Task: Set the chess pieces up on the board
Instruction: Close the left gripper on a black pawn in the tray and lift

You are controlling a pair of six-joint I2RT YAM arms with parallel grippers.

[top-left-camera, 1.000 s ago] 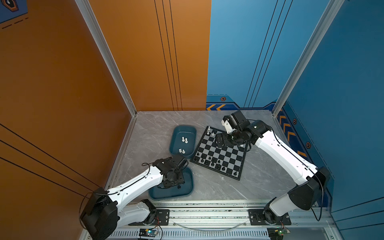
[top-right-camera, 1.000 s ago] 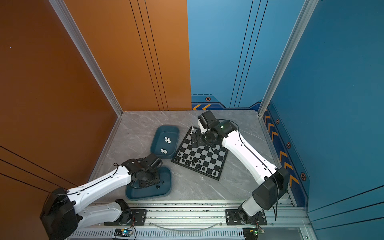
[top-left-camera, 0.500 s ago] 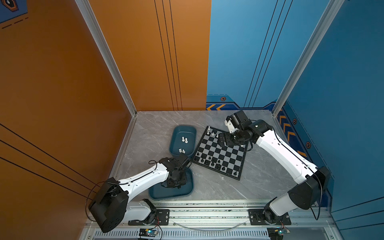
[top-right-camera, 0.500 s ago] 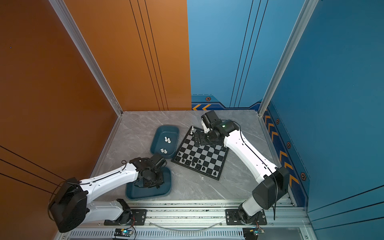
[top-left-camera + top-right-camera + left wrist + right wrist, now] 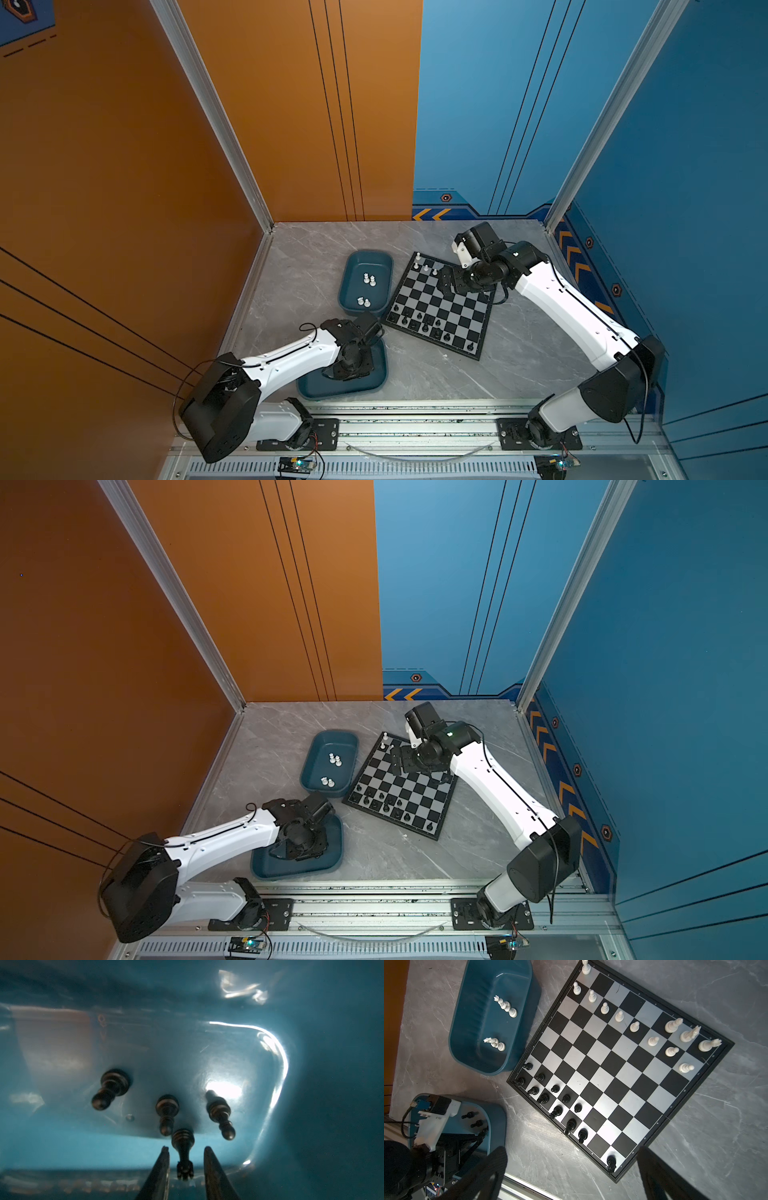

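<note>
The board point(image 5: 454, 308) point(image 5: 409, 792) point(image 5: 612, 1076) lies at the table's middle, turned at an angle. White chess pieces point(image 5: 635, 1026) line its far side and black ones point(image 5: 556, 1110) its near side. My left gripper point(image 5: 186, 1148) point(image 5: 349, 370) is down in the near teal tray point(image 5: 376, 384). It is open, its fingers either side of an upright black crowned piece point(image 5: 182, 1138), with a gap on each side. Three more black pieces point(image 5: 167, 1113) stand in that tray. My right gripper point(image 5: 572, 1149) point(image 5: 446, 284) hangs wide open and empty over the board.
A second teal tray point(image 5: 365, 259) point(image 5: 467, 1001) left of the board holds several white pieces point(image 5: 506, 1006). The metal rail point(image 5: 415, 424) with both arm bases runs along the front. Orange and blue walls close the table's left, back and right.
My left gripper has dropped lower into the near tray and its jaws have narrowed around the black crowned piece. The right arm has shifted only slightly above the board.
</note>
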